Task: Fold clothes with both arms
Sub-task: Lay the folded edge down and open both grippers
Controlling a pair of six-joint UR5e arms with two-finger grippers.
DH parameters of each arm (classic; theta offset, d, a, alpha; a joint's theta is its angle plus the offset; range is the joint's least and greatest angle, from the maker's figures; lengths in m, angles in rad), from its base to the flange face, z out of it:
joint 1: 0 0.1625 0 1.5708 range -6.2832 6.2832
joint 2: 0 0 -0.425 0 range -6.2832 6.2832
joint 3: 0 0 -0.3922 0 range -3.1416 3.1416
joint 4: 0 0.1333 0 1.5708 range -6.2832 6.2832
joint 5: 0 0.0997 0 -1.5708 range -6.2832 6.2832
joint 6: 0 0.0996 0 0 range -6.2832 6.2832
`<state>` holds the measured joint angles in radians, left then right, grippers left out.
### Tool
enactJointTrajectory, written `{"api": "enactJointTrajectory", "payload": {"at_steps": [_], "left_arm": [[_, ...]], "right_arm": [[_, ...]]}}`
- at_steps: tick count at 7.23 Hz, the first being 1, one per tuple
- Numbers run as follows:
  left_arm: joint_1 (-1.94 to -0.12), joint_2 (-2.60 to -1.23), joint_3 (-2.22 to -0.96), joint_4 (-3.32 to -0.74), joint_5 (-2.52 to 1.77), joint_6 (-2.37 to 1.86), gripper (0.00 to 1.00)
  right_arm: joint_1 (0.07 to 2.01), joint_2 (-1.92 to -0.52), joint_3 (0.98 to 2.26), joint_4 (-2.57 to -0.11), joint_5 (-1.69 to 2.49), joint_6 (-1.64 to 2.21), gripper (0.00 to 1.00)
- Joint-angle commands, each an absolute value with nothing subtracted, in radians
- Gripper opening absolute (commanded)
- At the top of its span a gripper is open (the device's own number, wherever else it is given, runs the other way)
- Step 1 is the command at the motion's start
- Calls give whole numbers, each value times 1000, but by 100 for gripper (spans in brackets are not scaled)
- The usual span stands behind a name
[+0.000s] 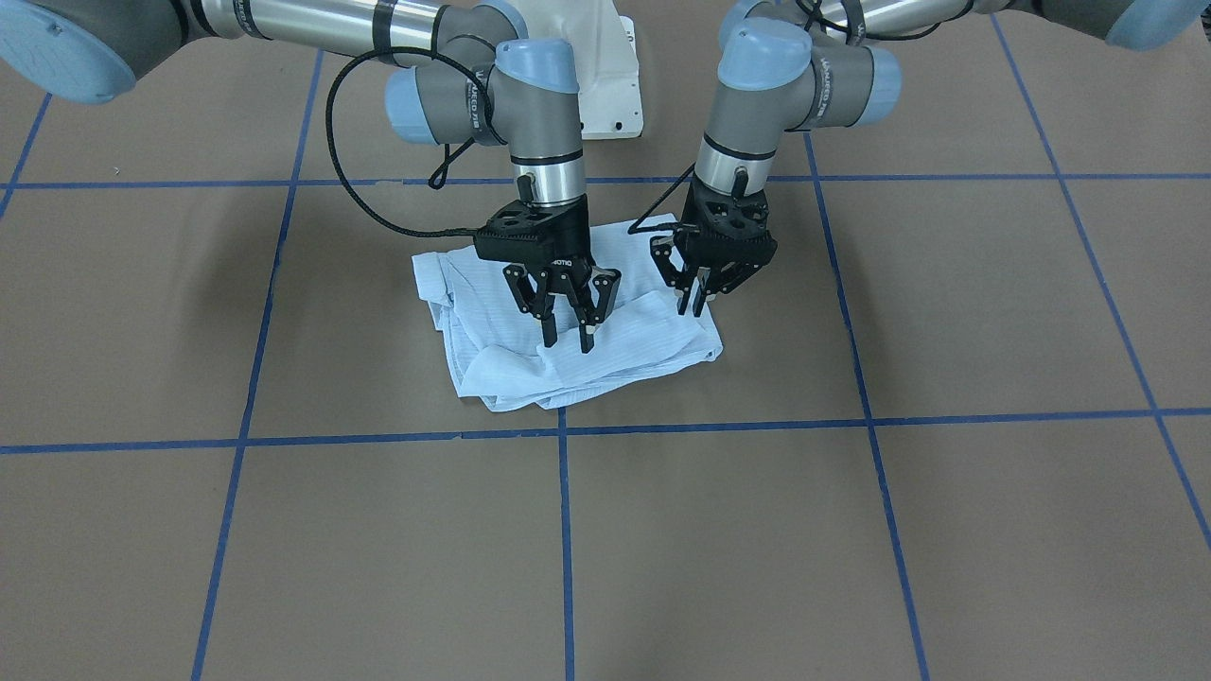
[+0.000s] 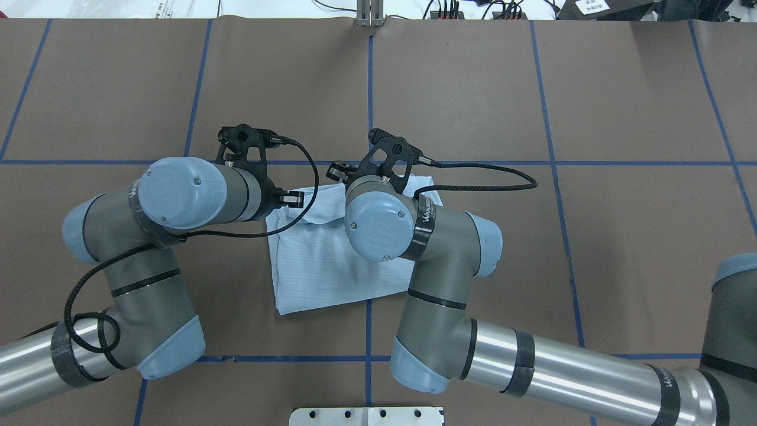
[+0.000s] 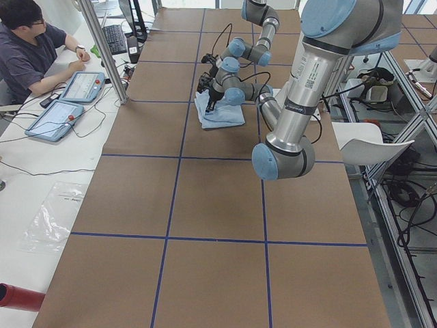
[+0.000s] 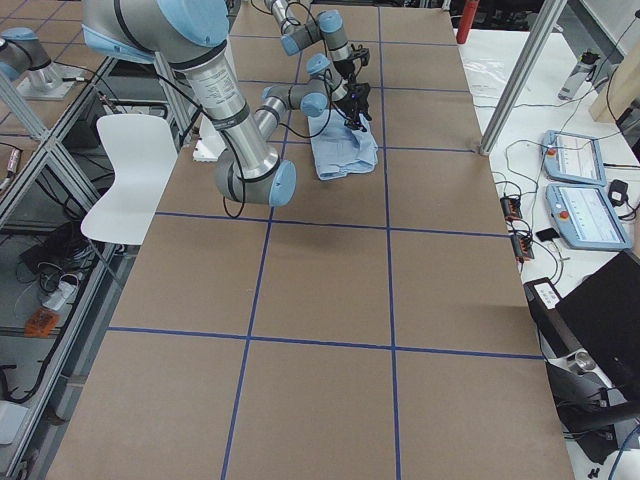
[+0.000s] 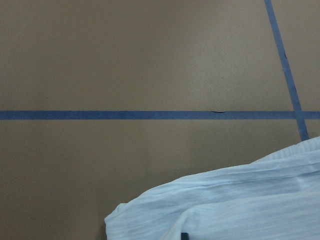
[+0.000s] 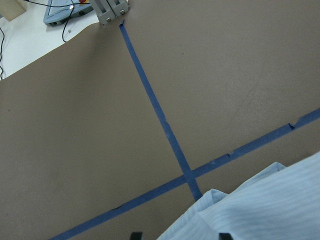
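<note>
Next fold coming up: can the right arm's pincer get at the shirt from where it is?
Probably yes. The right pincer hangs open directly over the shirt with nothing between them; the left pincer sits apart, over the shirt's other side.

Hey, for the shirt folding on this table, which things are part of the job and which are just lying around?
Part of the job:
light-blue shirt
left gripper
right gripper

Just lying about, off the brown work surface:
control tablets
white chair
clear plastic bag
red cylinder
</note>
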<state>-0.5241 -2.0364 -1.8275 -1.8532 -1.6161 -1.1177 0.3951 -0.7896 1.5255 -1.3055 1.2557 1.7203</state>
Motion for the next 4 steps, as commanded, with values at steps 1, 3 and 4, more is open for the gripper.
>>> {"api": "enactJointTrajectory", "payload": {"at_steps": [1, 3, 4], "left_arm": [[-523, -2013, -1856, -1853, -1618, -1097, 100], [-470, -1996, -1842, -1855, -1602, -1104, 100], [-422, -1997, -1824, -1853, -1597, -1108, 100]], "right_arm": [[448, -848, 1613, -1304, 1351, 1642, 100], [485, -951, 1725, -1302, 1379, 1554, 100], [501, -957, 1732, -1301, 1405, 1552, 100]]}}
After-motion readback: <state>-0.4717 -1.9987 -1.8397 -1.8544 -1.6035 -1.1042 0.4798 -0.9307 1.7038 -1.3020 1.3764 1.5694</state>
